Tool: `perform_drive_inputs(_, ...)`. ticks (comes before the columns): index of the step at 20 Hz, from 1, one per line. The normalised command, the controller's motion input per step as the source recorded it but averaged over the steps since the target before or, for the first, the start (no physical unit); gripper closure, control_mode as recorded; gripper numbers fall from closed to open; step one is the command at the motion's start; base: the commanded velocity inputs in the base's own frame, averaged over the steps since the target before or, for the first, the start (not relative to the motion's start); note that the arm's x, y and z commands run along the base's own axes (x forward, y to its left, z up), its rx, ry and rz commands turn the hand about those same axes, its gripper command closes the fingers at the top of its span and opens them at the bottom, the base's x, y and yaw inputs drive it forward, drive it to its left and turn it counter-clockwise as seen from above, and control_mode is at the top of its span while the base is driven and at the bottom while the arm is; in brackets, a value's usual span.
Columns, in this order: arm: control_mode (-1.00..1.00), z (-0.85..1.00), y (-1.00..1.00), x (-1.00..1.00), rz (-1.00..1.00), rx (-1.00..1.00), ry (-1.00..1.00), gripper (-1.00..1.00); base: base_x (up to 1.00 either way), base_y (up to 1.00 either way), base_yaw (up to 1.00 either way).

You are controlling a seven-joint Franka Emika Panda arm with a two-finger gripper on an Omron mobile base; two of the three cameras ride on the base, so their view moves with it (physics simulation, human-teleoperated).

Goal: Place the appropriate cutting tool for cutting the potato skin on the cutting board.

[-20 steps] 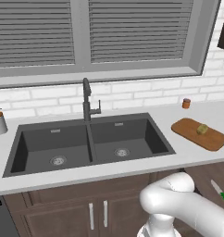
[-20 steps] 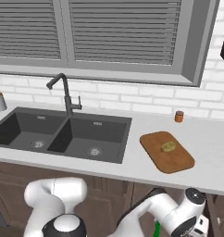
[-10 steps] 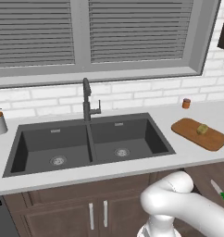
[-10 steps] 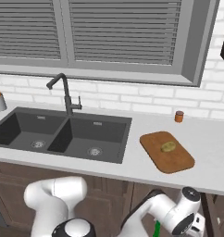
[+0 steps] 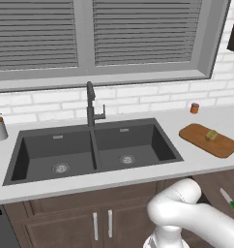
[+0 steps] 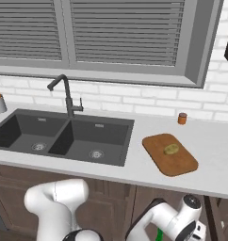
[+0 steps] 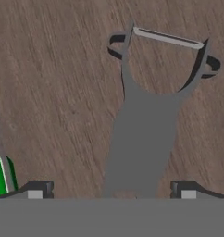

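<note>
Spanning brown wood (image 7: 58, 92), seemingly a drawer floor, under the peeler (image 7: 146, 115).

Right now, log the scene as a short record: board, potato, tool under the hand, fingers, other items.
board: flat on the counter, right of the sink
potato: lying on the board
peeler: grey, on a wooden surface, blade end away from the hand
fingers: tips apart, one on each side of the peeler handle, not closed on it
green-handled tool: beside the arm, below counter level
jar: near the wall behind the board
</note>
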Motion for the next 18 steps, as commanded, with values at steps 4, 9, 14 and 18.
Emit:
perform_drive_inputs(4, -1.00, -0.25, 0.00, 0.01, -0.01, 0.00, 0.02, -1.00, 0.00, 0.00, 0.00)
perform_drive_inputs(9, -1.00, -0.18, -0.05, 0.03, 0.00, 0.00, 0.00, -1.00, 0.00, 0.00, 0.00)
perform_drive_inputs(14, -1.00, -0.16, -0.04, 0.05, -0.01, 0.00, 0.00, -1.00, 0.00, 0.00, 0.00)
perform_drive_inputs(18, -1.00, -0.30, 0.00, 0.00, -0.01, 0.00, 0.00, -1.00, 0.00, 0.00, 0.00)
